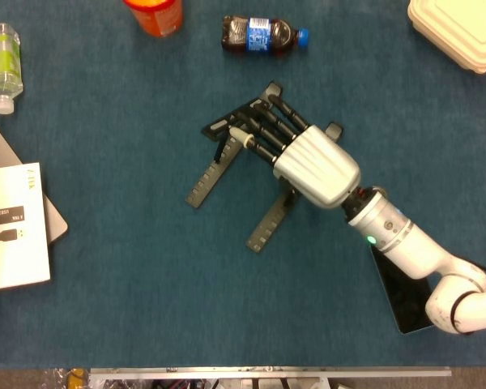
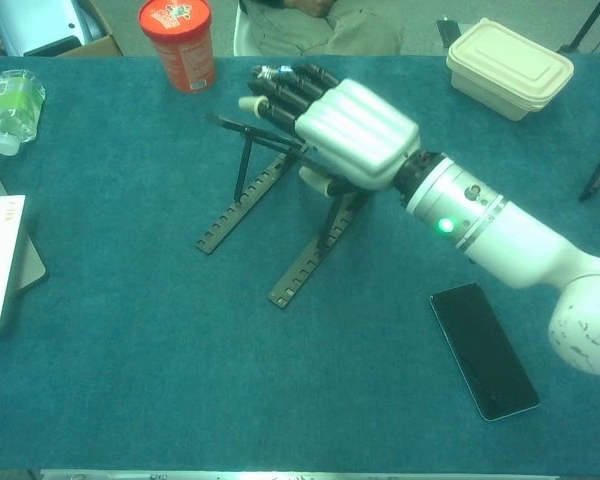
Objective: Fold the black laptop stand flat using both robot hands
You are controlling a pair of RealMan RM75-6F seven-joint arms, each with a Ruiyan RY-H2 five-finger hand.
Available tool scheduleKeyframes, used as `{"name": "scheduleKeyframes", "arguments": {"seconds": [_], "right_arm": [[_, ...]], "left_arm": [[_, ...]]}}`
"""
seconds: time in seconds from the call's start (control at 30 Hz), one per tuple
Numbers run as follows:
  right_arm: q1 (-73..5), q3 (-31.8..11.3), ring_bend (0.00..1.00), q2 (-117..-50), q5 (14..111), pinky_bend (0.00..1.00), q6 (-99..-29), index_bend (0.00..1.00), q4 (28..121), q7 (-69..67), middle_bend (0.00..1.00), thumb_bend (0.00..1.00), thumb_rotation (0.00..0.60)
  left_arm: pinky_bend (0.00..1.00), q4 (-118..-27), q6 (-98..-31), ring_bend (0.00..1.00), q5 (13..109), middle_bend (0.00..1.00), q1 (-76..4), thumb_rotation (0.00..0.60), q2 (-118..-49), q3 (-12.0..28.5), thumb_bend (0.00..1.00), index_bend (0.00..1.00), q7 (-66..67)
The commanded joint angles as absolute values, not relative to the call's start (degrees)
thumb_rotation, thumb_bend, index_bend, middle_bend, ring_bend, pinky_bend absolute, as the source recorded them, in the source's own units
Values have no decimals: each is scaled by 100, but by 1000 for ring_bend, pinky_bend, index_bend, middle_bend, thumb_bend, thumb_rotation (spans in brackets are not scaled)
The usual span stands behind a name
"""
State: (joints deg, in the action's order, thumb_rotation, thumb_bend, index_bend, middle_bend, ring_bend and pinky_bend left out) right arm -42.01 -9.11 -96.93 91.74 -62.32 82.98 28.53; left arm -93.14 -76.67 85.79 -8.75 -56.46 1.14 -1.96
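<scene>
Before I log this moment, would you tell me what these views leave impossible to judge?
- Contact between right hand and laptop stand: both views, the hand's back covers it.
- Phone: head view, forearm covers much of it.
- Soda bottle: chest view, nearly all behind the fingers.
- Left hand: in neither view.
</scene>
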Motion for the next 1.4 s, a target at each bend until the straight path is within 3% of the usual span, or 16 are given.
{"name": "scheduleKeyframes", "arguments": {"seconds": [0.03,0.6,1.4], "right_arm": [[-4241,-1061,0,-9523,9056,0,-6255,0,8520,3074,0,385,600],[-4108,-1240,0,-8926,8571,0,-6446,0,9002,3497,0,385,600],[-3823,-1149,0,-8440,8223,0,-6728,0,8773,3188,0,384,600]], "left_arm": [[19,-9219,-7109,45,8719,157,-1220,600,-5654,41,358,186,-628],[26,-9110,-5813,63,9483,178,-2514,600,-5964,-26,358,195,-1329],[26,-9183,-5753,63,9456,175,-2948,600,-6301,-170,358,195,-1307]]}}
